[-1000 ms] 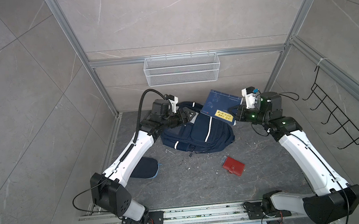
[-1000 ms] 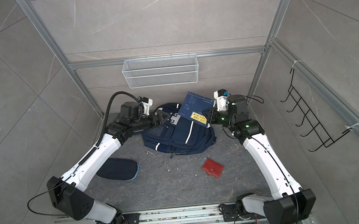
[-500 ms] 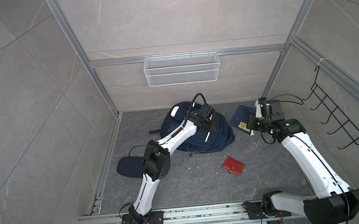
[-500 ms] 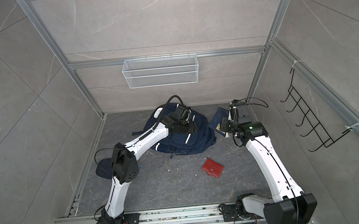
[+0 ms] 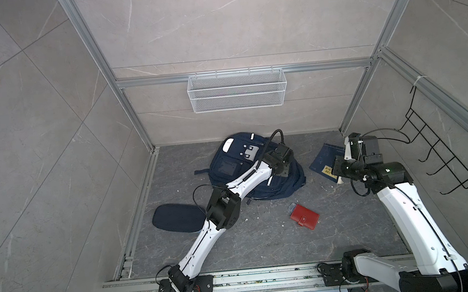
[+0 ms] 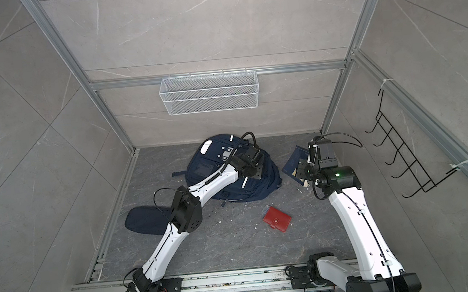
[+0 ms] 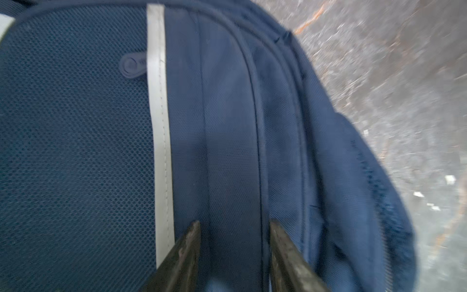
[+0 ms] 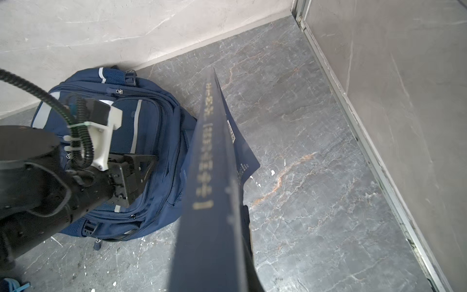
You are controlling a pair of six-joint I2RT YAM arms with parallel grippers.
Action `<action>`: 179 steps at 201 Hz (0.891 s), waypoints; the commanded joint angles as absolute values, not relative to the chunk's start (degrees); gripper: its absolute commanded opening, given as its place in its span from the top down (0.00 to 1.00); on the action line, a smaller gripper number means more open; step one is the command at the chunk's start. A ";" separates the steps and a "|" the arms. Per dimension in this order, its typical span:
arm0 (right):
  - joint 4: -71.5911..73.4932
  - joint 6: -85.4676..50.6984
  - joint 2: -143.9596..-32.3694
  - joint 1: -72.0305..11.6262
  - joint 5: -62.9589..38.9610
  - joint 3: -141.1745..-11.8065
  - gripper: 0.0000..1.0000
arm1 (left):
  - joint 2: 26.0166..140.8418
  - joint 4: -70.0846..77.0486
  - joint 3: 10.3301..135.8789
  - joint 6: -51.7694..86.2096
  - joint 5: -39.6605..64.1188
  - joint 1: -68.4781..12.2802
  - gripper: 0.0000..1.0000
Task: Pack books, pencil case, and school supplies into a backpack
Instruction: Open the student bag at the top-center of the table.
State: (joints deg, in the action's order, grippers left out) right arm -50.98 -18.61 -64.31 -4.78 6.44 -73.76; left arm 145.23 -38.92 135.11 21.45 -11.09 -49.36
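L gripper [image 7: 234, 225] sat on the backpack [image 5: 228, 164] by the back wall, jaws half apart astride a seam band, no fabric visibly pinched. R gripper [image 5: 339, 170] was clamped on the navy book [image 5: 322, 160], tilted just beside the backpack. Pencil case [image 5: 175, 216] & red case [image 5: 304, 217] lay on the floor.
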 commanded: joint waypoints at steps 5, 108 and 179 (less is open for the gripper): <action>-52.72 -19.25 -62.55 -4.48 6.92 -75.14 1.00 | 148.20 -40.58 137.93 18.68 -16.49 -50.80 0.53; -52.49 -17.56 -61.34 -4.49 5.54 -76.52 1.00 | 147.36 -44.19 137.13 17.60 -21.96 -51.73 1.00; -49.33 -16.39 -58.59 -4.44 -8.50 -75.85 1.00 | 124.05 -39.47 123.33 22.21 -1.21 -44.24 1.00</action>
